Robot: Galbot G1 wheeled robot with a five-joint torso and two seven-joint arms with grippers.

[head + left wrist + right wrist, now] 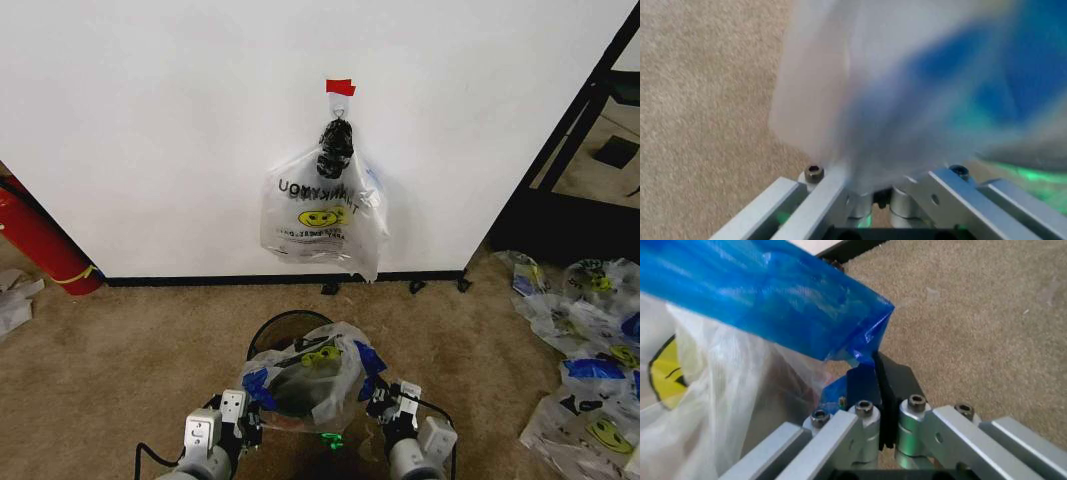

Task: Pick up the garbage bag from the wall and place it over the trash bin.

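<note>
Garbage bag spread open over the trash bin, mouth stretched sideways between the two grippers, long axis running left to right across the bin's black rim; yellow smiley face up on top, blue patches out at both ends; far arc of the rim bare behind the plastic, green glow just peeking beneath the near edge. Left gripper low at the bin's near left, clamped on the bag's left blue corner; from the left wrist view, plastic bunched right down between the closed fingers, too blurred for more. Right gripper at the bin's near right, pinched tight on the bag's right blue handle; in the right wrist view, black pads pressed together with the blue film trapped between. Beyond the bin, white wall with black baseboard; bundle of like bags hanging from a hook under the red tape strip, black knot at top, lettering reversed. Red cylinder leaning far left of the bin; heap of smiley bags on the carpet well to its right.
</note>
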